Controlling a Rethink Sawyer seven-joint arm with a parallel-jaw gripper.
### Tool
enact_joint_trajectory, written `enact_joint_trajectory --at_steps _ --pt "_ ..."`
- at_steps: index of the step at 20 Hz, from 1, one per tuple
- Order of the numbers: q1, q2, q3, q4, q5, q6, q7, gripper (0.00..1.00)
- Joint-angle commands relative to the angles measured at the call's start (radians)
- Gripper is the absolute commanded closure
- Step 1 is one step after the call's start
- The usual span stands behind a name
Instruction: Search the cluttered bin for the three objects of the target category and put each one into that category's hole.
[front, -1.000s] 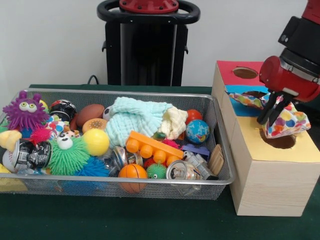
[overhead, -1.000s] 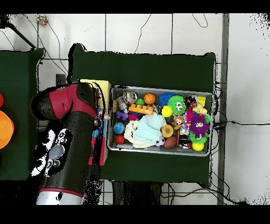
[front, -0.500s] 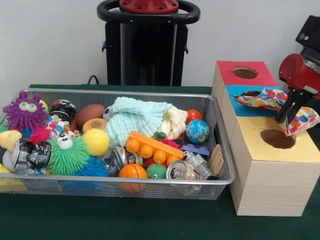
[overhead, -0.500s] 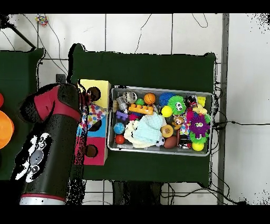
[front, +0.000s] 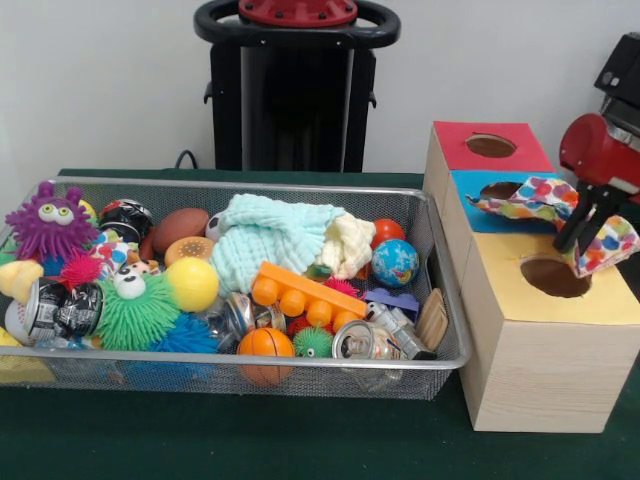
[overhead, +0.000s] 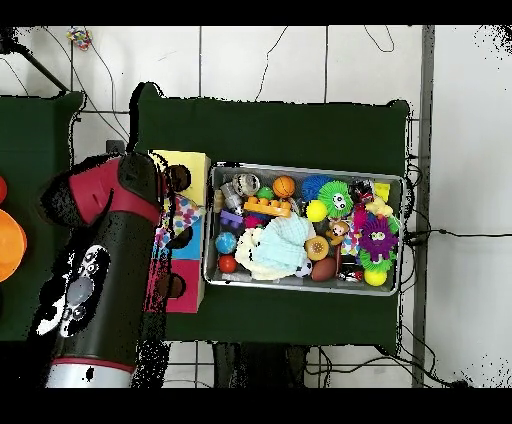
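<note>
The black claw (front: 578, 238) is gripping a polka-dot coloured cloth (front: 545, 197), which is draping across the blue section of the wooden three-hole box (front: 535, 365) beside the wire mesh bin (front: 440, 350).

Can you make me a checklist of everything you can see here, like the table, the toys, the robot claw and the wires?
Surface: table under a dark green cloth.
Job's things: polka-dot cloth draped across the blue hole of the wooden box, its middle pinched by the gripper above the yellow hole; red hole uncovered.
Clutter: wire-mesh bin packed with balls, spiky toys, cans, an orange block and a mint cloth.
Grippers: jaws shut on the polka-dot cloth.
Cables: thin wires across the floor in the overhead view.
Surroundings: black pedestal, white wall, tiled floor.
</note>
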Motion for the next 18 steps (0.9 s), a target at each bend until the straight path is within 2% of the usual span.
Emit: enact_joint_trajectory --at_steps 1,9,12,14,18 --pt "-0.086 0.035 0.117 0.013 0.038 0.133 0.087 1.00" --pt "-0.080 0.025 0.093 0.012 0.019 0.136 0.096 1.00" --pt "-0.070 0.055 0.072 -0.033 0.003 0.153 0.105 1.00" --pt "-0.048 0.104 0.029 -0.094 -0.022 0.144 0.138 1.00" --pt "-0.014 0.137 -0.005 -0.142 -0.010 0.201 0.181 1.00"
